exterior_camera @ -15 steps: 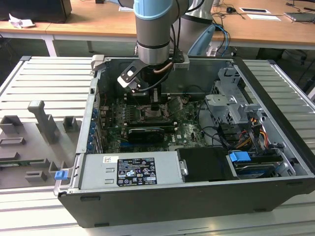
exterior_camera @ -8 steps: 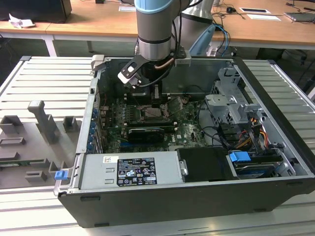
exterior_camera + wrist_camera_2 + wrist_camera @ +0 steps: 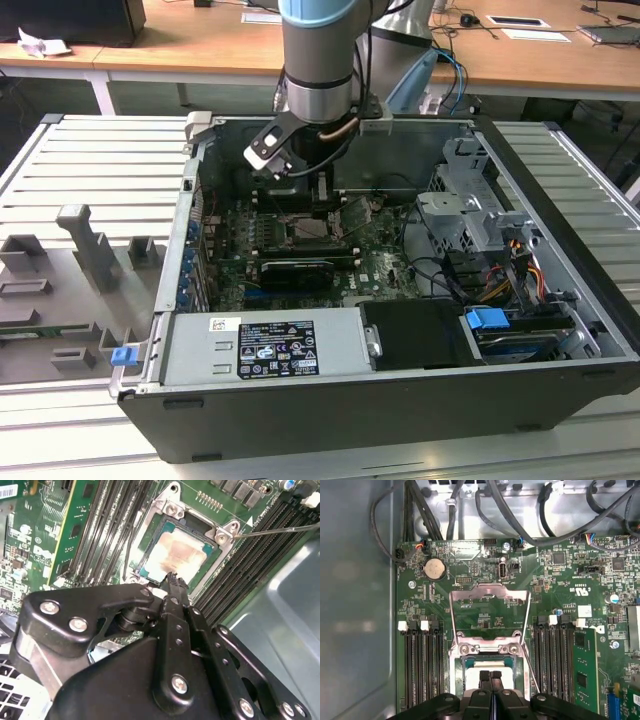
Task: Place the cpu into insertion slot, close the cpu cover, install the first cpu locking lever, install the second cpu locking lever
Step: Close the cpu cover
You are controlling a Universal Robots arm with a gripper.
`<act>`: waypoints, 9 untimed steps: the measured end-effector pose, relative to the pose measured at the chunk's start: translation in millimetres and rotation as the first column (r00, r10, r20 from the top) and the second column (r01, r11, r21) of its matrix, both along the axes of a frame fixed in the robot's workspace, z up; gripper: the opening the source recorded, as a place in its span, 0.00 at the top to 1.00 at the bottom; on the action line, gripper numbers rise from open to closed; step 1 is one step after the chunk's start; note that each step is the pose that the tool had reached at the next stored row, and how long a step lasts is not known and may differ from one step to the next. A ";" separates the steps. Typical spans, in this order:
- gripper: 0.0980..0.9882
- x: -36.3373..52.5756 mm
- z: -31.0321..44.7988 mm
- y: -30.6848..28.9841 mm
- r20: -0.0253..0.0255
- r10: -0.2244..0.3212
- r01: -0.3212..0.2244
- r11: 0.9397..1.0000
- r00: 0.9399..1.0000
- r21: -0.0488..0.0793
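Over the slot (image 3: 172, 506): claw (image 3: 172, 577), fingers pinched together, empty, tip just above the cpu (image 3: 177, 555), which lies seated inside. Cover (image 3: 490, 588): swung open. I judge cover-closing in hand; I'd hook its free edge, sparing the cpu.

Arm (image 3: 318, 60) reaches straight down, its claw (image 3: 490, 676) pointing downward and closed tight
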State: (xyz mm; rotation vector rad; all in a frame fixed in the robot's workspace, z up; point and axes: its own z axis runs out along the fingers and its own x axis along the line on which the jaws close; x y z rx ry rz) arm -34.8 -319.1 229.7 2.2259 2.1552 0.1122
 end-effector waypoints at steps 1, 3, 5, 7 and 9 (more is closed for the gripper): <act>0.99 0.0 0.9 0.0 0.000 0.000 0.000 1.000 1.000 0.000; 0.99 0.0 5.1 0.0 0.000 0.000 0.000 1.000 1.000 0.000; 0.99 0.0 9.3 0.0 0.000 0.000 0.000 1.000 1.000 0.000; 0.99 0.0 14.0 0.0 0.000 0.000 0.000 1.000 1.000 0.000; 0.99 0.0 19.0 0.0 0.000 0.000 0.000 1.000 1.000 0.000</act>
